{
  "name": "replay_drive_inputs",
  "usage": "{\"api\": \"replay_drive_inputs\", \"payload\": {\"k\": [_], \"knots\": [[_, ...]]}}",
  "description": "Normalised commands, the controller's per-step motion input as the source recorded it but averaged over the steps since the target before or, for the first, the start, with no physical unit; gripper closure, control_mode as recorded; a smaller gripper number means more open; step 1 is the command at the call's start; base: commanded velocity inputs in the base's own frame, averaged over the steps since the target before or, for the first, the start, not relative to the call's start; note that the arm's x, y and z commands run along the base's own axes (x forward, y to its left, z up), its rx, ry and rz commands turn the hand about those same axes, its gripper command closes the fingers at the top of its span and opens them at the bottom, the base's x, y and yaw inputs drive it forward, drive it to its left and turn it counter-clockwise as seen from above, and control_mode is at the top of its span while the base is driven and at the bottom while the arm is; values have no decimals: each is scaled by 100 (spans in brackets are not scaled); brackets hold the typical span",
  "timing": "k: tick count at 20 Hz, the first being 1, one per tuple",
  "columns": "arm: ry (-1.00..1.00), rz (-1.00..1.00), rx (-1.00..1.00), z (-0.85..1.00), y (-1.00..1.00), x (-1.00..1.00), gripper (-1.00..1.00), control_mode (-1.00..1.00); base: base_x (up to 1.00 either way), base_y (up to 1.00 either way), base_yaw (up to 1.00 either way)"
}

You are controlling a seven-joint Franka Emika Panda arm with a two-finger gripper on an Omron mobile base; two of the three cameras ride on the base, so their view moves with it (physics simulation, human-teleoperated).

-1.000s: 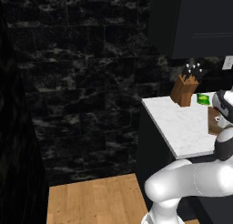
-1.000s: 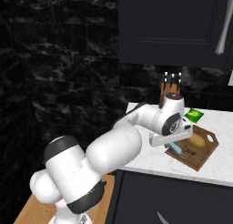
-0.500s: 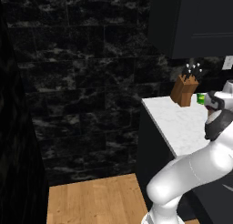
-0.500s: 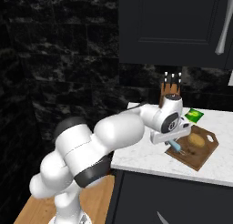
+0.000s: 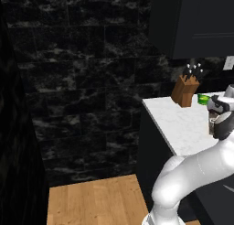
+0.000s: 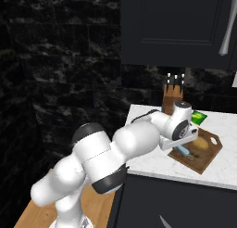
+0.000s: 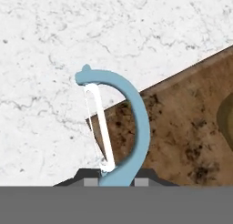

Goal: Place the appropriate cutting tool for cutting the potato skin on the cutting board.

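Jaws clamped on the blue peeler, now above the cutting board's corner beside the potato; next, lower and release.

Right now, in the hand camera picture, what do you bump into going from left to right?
White marble counter → light-blue peeler → brown wooden cutting board → yellowish potato at the right edge.
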Motion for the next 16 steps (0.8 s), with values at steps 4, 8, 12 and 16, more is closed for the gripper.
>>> {"api": "replay_drive_inputs", "payload": {"k": [4,8,12,16], "knots": [[1,4,1,-17,-13,34,100,-100,0,0,0],[2,2,0,-21,0,42,100,-100,0,0,0],[0,3,0,-32,-14,15,-100,-100,0,0,0],[-4,1,0,-21,-38,-11,-100,-100,0,0,0]]}}
